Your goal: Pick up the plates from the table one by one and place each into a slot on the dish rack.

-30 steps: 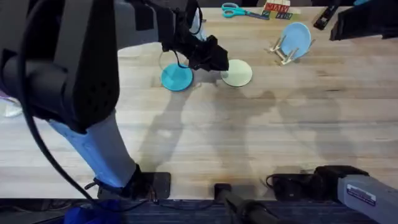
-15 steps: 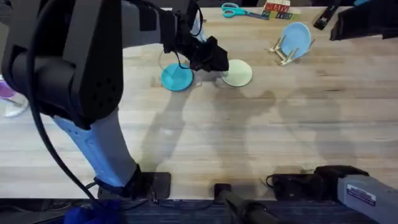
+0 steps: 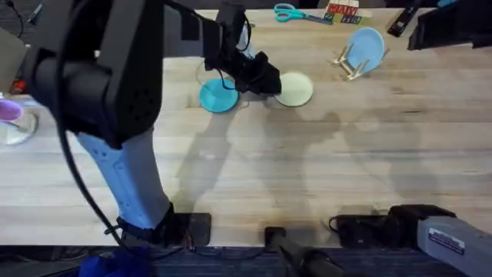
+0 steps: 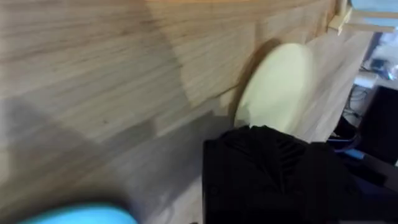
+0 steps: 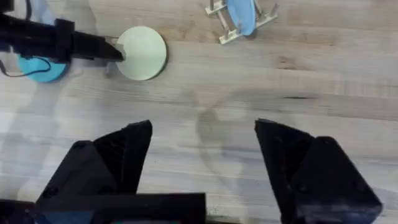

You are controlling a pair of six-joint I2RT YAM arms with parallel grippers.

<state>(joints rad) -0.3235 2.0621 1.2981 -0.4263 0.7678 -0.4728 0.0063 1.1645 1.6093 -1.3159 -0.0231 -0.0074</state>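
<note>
1. The left gripper (image 3: 270, 86) is stretched far across the table, its tip just at the near-left edge of the cream plate (image 3: 294, 88). Its fingers are closed.
2. The right gripper (image 5: 202, 155) is held out at the far right, jaws spread wide with nothing between them, looking down over the table.
3. The table (image 3: 323, 169) is a broad, light wood-plank surface with visible grain.
4. The left arm (image 3: 100, 85) rises large and dark on the left side of the overhead view.
5. The dish rack (image 3: 350, 63) stands at the far right of the table, well apart from the two loose plates. A sky-blue plate (image 3: 367, 46) stands upright in one slot.
6. The teal plate (image 3: 218, 96) lies flat on the table, just left of the left gripper.
7. The cream plate lies flat on the table, near the teal plate, with the gripper between them.
8. A pair of teal-handled scissors (image 3: 296, 14) lies at the far edge of the table.
</note>
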